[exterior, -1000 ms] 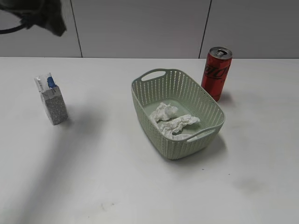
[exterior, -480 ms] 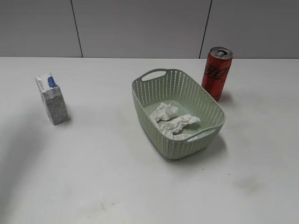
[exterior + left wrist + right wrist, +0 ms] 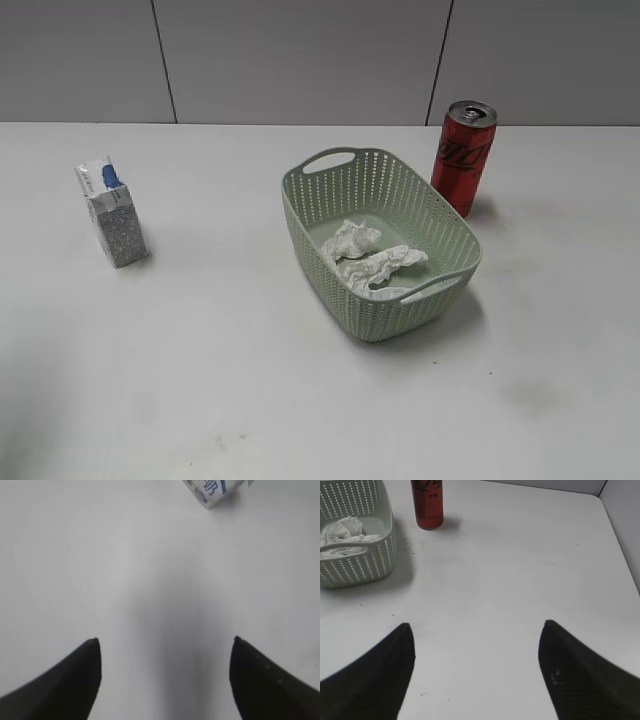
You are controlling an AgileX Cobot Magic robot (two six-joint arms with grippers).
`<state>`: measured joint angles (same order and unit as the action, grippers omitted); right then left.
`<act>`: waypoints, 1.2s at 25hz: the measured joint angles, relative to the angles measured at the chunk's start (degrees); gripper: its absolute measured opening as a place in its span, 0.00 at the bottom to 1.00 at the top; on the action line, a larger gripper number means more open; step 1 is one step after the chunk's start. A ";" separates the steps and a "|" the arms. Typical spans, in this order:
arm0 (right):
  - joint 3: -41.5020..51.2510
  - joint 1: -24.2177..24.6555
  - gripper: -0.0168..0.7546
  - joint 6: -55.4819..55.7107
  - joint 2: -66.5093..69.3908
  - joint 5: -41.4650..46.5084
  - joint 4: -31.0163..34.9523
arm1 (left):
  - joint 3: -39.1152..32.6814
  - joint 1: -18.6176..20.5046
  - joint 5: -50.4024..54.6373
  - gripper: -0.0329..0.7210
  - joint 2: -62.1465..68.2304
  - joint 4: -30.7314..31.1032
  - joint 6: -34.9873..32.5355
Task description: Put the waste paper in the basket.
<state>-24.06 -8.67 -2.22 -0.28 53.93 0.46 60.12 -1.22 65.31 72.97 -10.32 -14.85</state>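
Note:
The pale green basket [image 3: 300, 215] stands mid-table with crumpled white waste paper [image 3: 365, 255] lying on its floor. Basket [image 3: 365, 560] and paper [image 3: 342, 530] also show at the top left of the right wrist view. No gripper shows in the exterior view. My left gripper [image 3: 165, 642] is open and empty over bare table. My right gripper [image 3: 477, 627] is open and empty over bare table, to the right of the basket.
A red drink can [image 3: 463, 155] stands behind the basket's right end; it also shows in the right wrist view [image 3: 427, 502]. A grey-speckled packet [image 3: 113, 213] with a blue-and-white top stands at the left, its corner in the left wrist view [image 3: 210, 490]. A wall [image 3: 622, 515] borders the table's right side.
The dark arm at the top left of the exterior view has left the frame. Its shadow on the left of the table has faded. Basket, paper, can and packet have not moved.

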 joint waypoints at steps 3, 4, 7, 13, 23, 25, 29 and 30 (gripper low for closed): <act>0.00 0.00 0.78 0.00 0.00 0.00 0.00 | -6.66 0.00 -2.16 0.83 -8.40 -0.07 0.00; 0.00 0.00 0.78 0.00 0.00 0.00 0.00 | -9.38 0.00 -2.87 0.83 -11.27 -0.07 0.00; 0.00 0.00 0.78 0.00 0.00 0.00 0.00 | -15.27 0.00 -4.97 0.83 -19.81 -0.07 0.00; 0.00 0.00 0.78 0.00 0.00 0.00 0.00 | -25.61 0.00 -6.33 0.83 -36.34 -0.09 0.50; 0.00 0.00 0.78 0.00 0.00 0.00 0.00 | -30.10 0.00 -6.64 0.83 -58.03 -0.09 1.02; 0.00 0.00 0.78 0.00 0.00 0.00 0.00 | -30.10 0.00 -6.64 0.83 -61.26 -0.09 1.02; 0.00 0.00 0.78 0.00 0.00 0.00 0.00 | -30.22 0.00 -6.59 0.83 -66.26 -0.09 1.02; 0.00 0.00 0.78 0.00 0.00 0.00 0.00 | -30.33 0.00 -6.51 0.83 -67.17 -0.09 1.02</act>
<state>-24.06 -8.67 -2.22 -0.28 53.93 0.46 29.78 -1.22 58.80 5.80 -10.41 -13.83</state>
